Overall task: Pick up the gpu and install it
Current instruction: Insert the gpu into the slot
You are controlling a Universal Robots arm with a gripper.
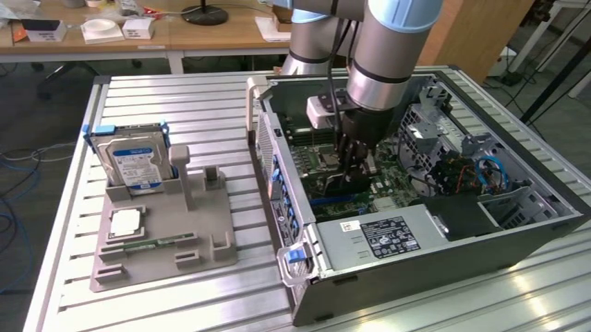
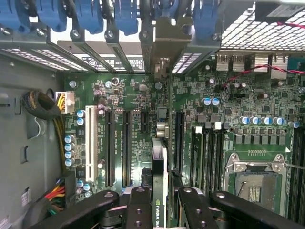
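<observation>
Gripper (image 2: 159, 202) down inside open computer case (image 1: 517, 235), fingers (image 2: 138, 210) clamped either side of gpu (image 2: 161, 157), card held edge-on over motherboard (image 2: 228, 100). Install step underway: card's silver bracket (image 2: 162, 57) at case's rear slot wall, lower edge at expansion slots. Seating looks incomplete. Next move calls for card lined up with slot, straight even press. Hard drive (image 1: 134, 162) on holder (image 1: 176, 235) near table's left edge.
</observation>
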